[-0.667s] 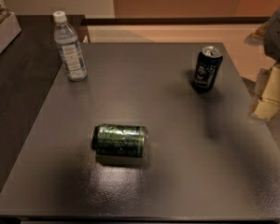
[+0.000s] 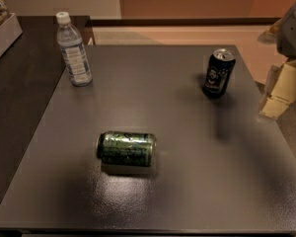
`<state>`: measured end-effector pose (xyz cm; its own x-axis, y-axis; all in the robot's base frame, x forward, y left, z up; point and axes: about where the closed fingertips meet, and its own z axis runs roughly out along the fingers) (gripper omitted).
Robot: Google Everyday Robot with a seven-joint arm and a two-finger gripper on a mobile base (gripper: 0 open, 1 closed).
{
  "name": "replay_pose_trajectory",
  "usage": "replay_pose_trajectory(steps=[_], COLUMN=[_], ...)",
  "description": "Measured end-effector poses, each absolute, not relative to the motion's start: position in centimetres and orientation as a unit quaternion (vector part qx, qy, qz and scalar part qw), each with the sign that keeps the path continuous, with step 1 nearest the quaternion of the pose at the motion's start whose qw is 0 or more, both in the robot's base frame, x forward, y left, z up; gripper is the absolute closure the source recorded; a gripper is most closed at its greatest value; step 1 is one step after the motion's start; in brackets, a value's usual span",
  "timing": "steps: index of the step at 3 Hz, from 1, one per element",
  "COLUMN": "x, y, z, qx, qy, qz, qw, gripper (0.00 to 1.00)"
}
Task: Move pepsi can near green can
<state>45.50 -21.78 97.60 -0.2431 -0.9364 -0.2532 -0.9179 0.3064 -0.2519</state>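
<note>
Gripper (image 2: 273,108) hangs off the tabletop's (image 2: 187,181) right edge, beige; cannot tell if spread or closed. Pepsi can (image 2: 218,73) stands upright just left of it, dark with silver top and pale logo patch, writing unreadable. Green can (image 2: 126,148) lies on its side, well left of the gripper and lower in view, mottled pattern. 1 water bottle (image 2: 75,51) far left, label unreadable. Tabletop dark gray, matte; orange-brown wall behind.

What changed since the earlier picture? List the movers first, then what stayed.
The gripper, right of the table, shifted slightly left and up in view, toward the pepsi can. Nothing was grasped or released. The pepsi can, the green can on its side and the water bottle stayed put.
</note>
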Motion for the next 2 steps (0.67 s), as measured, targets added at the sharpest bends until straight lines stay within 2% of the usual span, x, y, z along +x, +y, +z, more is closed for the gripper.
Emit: replay_pose_trajectory(steps=[2], x=[51.3], y=[-21.9], z=[97.2], qx=[-0.534], qy=[0.809], qz=[0.019], qw=[0.245], gripper=[0.0])
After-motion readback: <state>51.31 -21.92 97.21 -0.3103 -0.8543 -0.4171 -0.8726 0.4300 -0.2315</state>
